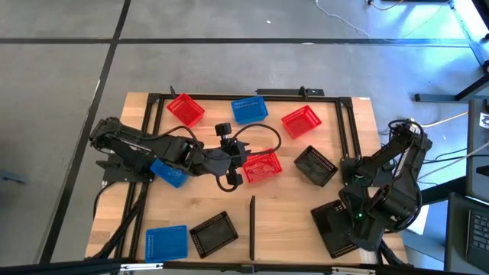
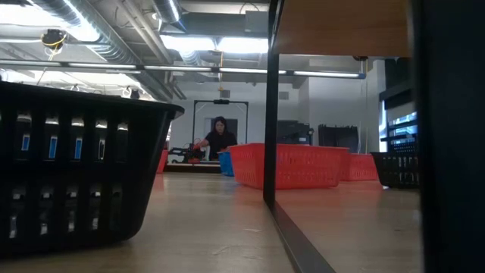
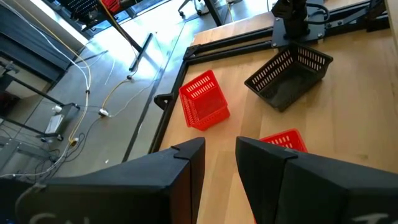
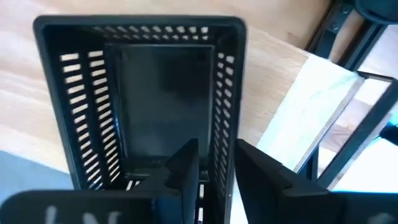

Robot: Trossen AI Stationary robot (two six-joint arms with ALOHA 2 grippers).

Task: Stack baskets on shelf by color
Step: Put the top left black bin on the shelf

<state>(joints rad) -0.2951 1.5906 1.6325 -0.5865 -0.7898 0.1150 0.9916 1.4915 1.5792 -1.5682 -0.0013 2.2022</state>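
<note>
L gripper (image 1: 238, 169) sits mid-table, reaching in from the left edge, at the left side of the centre red basket (image 1: 262, 166). In its wrist view the two fingers (image 3: 186, 163) stand slightly apart w/ bare wood showing in the gap; that red basket (image 3: 284, 140) peeks out just past the far finger, but whether a finger has its rim can't be told. R gripper (image 1: 359, 221) is at the near-right corner, over a black basket (image 1: 334, 228). Wrist view: fingers (image 4: 186, 163) a little apart, straddling the basket's (image 4: 149, 93) right wall, one inside and one outside; contact w/ the wall not clear, so grip can't be told. Other baskets, all single, none stacked: red (image 1: 185, 109) at far left, blue (image 1: 249, 108) far centre, red (image 1: 301, 121) to its right, black (image 1: 315, 165) tilted right of centre, blue (image 1: 170, 173) beside the L arm's forearm, blue (image 1: 166, 242) and black (image 1: 213, 233) side by side at the near edge. Thin black bar (image 1: 251, 227) lies just right of that near black one. Low view: black basket (image 2: 76, 171) fills the foreground, red ones behind, and a person (image 2: 219, 136) sits far back in the room. Pale panel (image 4: 323, 106) shows just beside the R arm's basket.
</note>
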